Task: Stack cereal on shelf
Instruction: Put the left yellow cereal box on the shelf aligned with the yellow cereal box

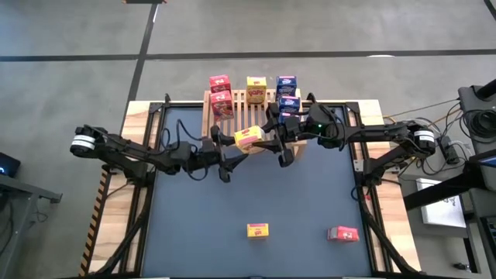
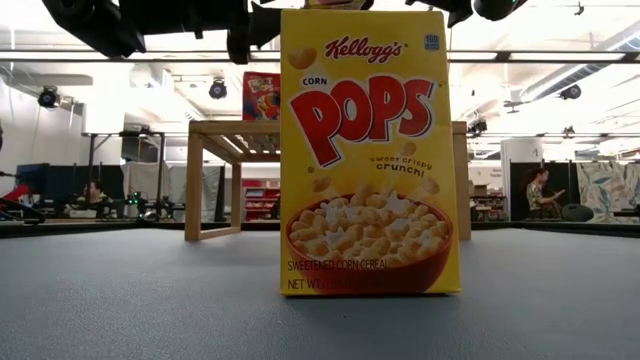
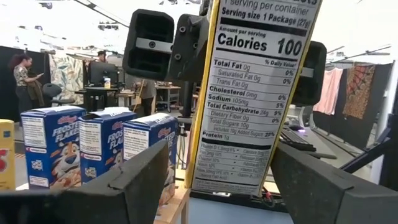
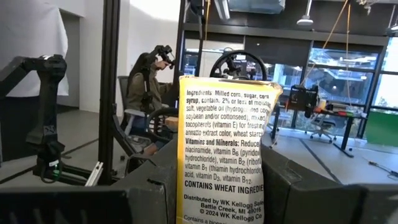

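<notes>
A yellow cereal box (image 1: 247, 138) hangs over the table just in front of the shelf (image 1: 239, 101), between my two grippers. My right gripper (image 1: 274, 140) comes from the table's right and is shut on it. My left gripper (image 1: 230, 145) comes from the left. It is open, with its fingers (image 3: 140, 180) on either side of the box's lower part (image 3: 230, 168); a gap shows on one side. On the shelf's slats stand red boxes (image 1: 221, 94), a yellow box (image 1: 256, 87) and blue boxes (image 1: 287, 91). My right gripper pinches the yellow box between its two fingers (image 4: 152, 186), across the two broad faces, with the narrow ingredients panel (image 4: 224, 155) facing the wrist. It comes roughly level from the table's right, on the box's upper part (image 3: 267, 37). The box stands upright, lifted clear of the table.
A yellow box (image 1: 258, 230) stands on the mat near the front edge, filling the low view (image 2: 365, 150). A red box (image 1: 342, 234) lies to its right. The shelf's legs (image 2: 195, 185) rest at the table's far edge. People sit in the room beyond.
</notes>
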